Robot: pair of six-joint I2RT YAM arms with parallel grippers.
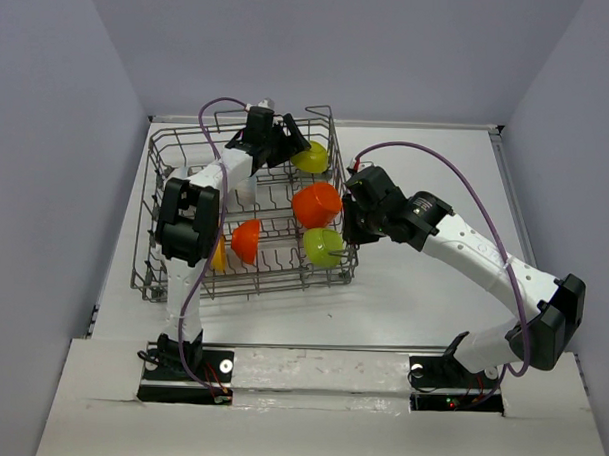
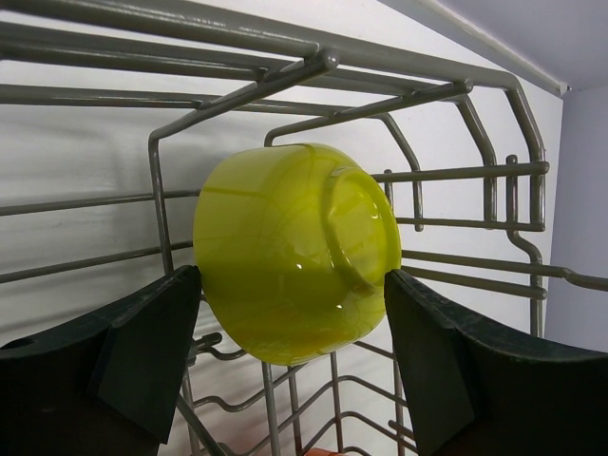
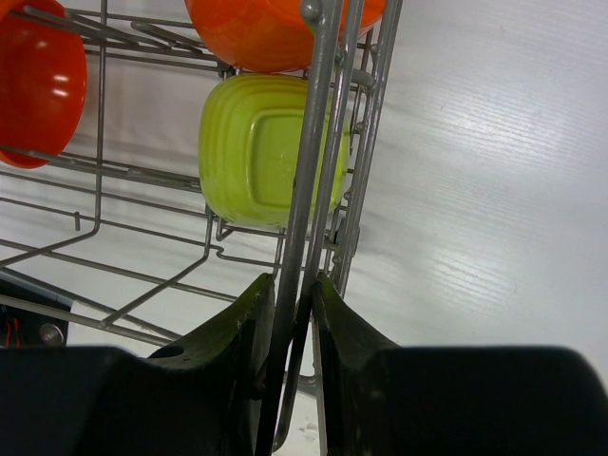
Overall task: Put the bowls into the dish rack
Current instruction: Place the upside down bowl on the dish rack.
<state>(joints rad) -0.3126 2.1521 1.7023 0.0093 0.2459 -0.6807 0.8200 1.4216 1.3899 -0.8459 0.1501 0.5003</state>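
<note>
The grey wire dish rack (image 1: pixel 156 178) stands left of centre. My left gripper (image 1: pixel 295 148) reaches into its far end. In the left wrist view it (image 2: pixel 293 285) is open wide, and a yellow-green bowl (image 2: pixel 294 252) lies on its side between the fingertips against the rack's end wall (image 2: pixel 237 95); that bowl shows from above too (image 1: pixel 313 157). My right gripper (image 1: pixel 351 218) is shut on the top rails of the rack's right wall (image 3: pixel 318 142). A lime squarish bowl (image 3: pixel 256 152), a red-orange bowl (image 1: pixel 316 203), another red-orange bowl (image 1: pixel 246 240) and an orange-yellow bowl (image 1: pixel 218 256) sit in the rack.
The rack's tall wire sides surround my left gripper. Bare white table (image 1: pixel 432 293) lies right of the rack under my right arm. Grey walls close the table at the back and sides.
</note>
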